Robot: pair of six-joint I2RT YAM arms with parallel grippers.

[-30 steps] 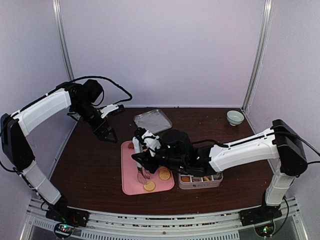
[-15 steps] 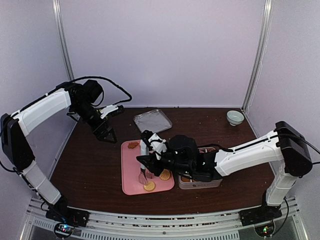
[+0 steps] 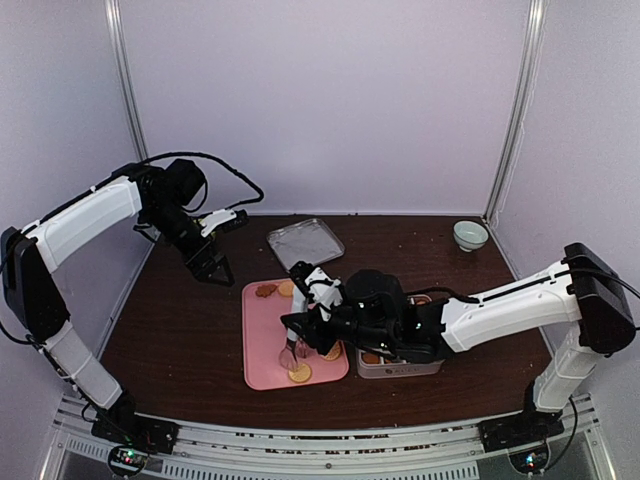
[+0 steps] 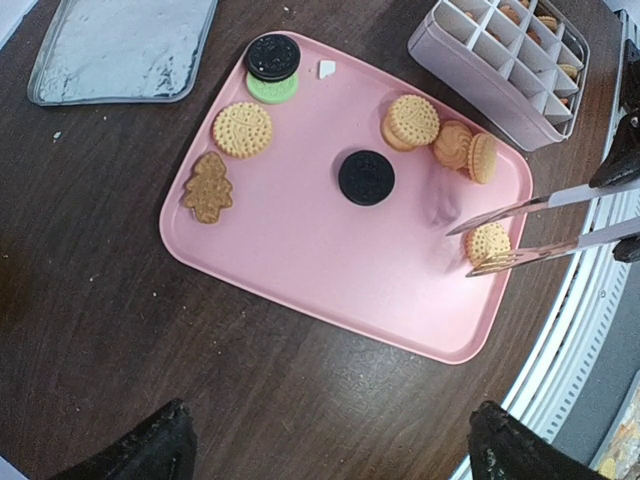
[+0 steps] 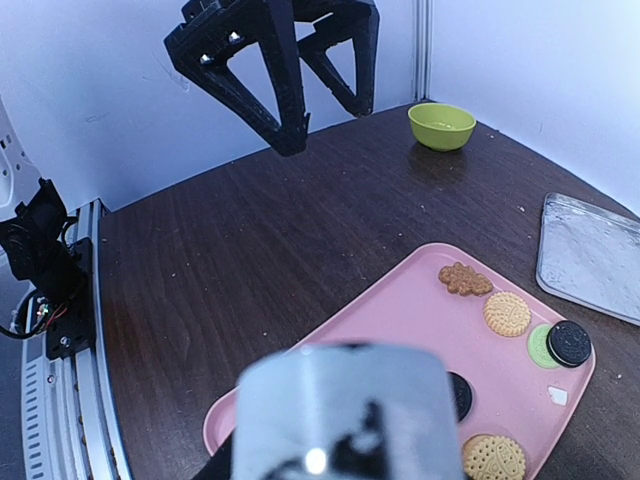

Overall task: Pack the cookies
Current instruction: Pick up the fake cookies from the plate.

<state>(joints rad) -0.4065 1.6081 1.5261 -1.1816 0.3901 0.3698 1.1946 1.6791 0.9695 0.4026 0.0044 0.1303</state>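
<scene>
The cookies lie on a pink tray [image 4: 300, 260]: a black round one [image 4: 366, 177], a golden round one [image 4: 242, 130], a brown tree-shaped one [image 4: 208, 187], and others in a compartment box [image 3: 400, 364]. My right gripper [image 3: 308, 322] is shut on metal tongs [image 4: 560, 200]. The tongs' tips stand on either side of a golden cookie [image 4: 487, 243] near the tray's near edge; whether they pinch it I cannot tell. In the right wrist view the blurred tongs [image 5: 340, 415] hide the fingers. My left gripper [image 3: 212, 266] hangs open, high above the table left of the tray.
A metal lid [image 3: 305, 240] lies behind the tray. A small green bowl [image 3: 470, 235] sits at the back right corner. The box [image 4: 500, 50] stands against the tray's right side. White walls close in the table on three sides.
The right arm has shifted to the right, uncovering cookies at the tray's far end. The tongs' tips stay near the tray's near edge. The left arm has not moved.
</scene>
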